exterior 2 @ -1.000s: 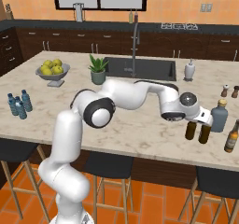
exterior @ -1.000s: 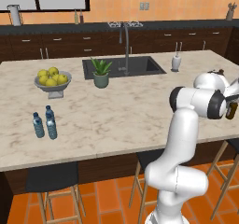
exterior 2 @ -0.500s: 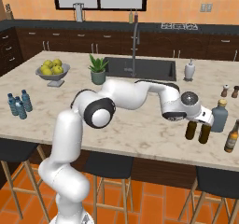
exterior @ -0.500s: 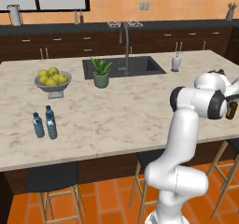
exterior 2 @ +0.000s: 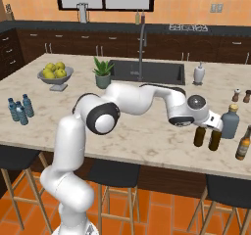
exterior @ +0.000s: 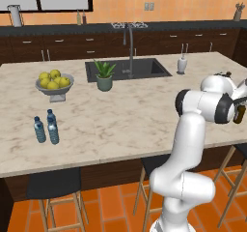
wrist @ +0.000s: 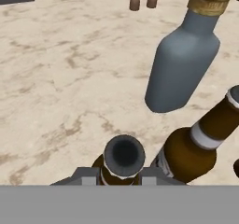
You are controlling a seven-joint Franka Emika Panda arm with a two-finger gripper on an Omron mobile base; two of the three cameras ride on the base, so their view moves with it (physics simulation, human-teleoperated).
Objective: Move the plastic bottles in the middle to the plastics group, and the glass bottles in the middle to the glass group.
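End effector (exterior 2: 212, 122) clamped on the neck of one brown glass bottle (wrist: 122, 158), which stands on the counter (exterior 2: 147, 131) at the near right edge. Second brown bottle (exterior 2: 199, 136) is just beside it, with the grey-blue bottle (exterior 2: 229, 122) right behind. Water bottle cluster (exterior: 47, 127) sits far left.

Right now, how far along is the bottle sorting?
Plastics look done: three water bottles stand together at the counter's left end, and none is in the middle. Glass is nearly done: two brown bottles stand close to the grey bottle, with a third near the edge. The hand sits over one brown bottle's neck; whether it grips is unclear. Probably left: let go and back off.
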